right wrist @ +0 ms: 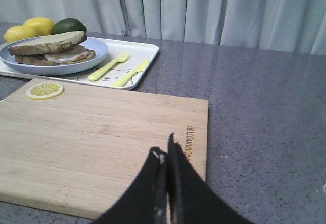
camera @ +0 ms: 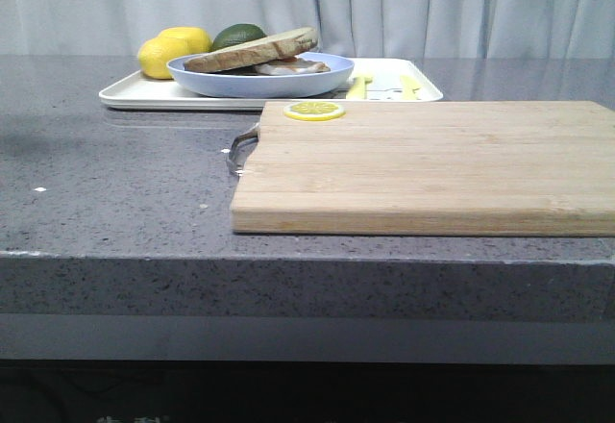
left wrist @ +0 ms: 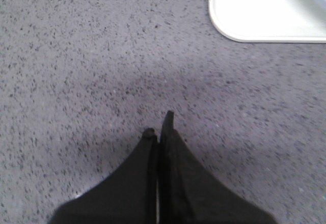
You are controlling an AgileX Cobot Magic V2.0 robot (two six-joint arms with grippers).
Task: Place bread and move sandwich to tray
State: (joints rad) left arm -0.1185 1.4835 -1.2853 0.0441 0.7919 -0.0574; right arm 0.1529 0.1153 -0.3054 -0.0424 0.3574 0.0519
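Both grippers are basically doing nothing right now. The left gripper has its fingers pressed together with nothing between them, hanging over bare grey countertop near a corner of the white tray. The right gripper is closed up too, empty, sitting above the near edge of the wooden cutting board. The sandwich is on its blue plate, which sits on the tray, with the bread lying tilted on top of the stack and egg white peeking out underneath.
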